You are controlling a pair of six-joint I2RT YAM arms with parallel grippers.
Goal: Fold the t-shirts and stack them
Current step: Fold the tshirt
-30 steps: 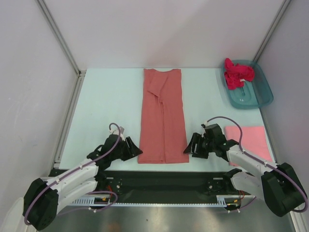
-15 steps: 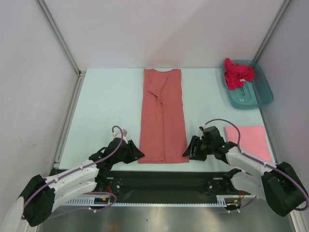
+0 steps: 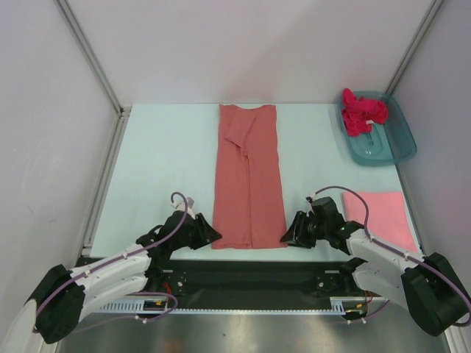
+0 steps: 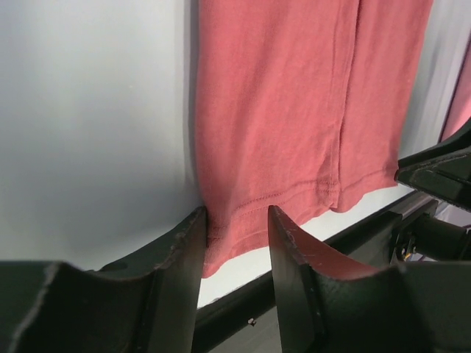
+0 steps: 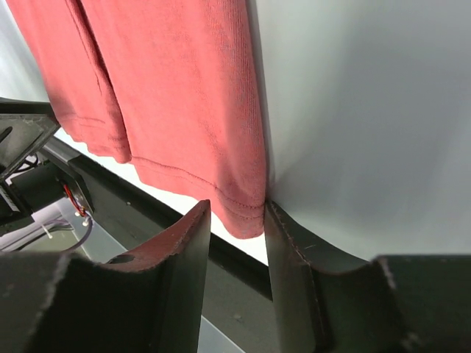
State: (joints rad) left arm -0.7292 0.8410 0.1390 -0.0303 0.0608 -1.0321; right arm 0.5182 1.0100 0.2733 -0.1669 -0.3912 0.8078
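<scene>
No readable text, no labels, brands, numbers or signs legible in any of the three views

The overhead camera looks down from behind the near edge across the whole tabletop (image 3: 169, 162). Each wrist camera peers low and close between its own jaws, both framing the near hem of the salmon t-shirt (image 4: 280, 110) from opposite corners.

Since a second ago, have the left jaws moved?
Yes, the left jaws slid toward the near edge of the table, alongside the long salmon-coral cloth t-shirt.
</scene>
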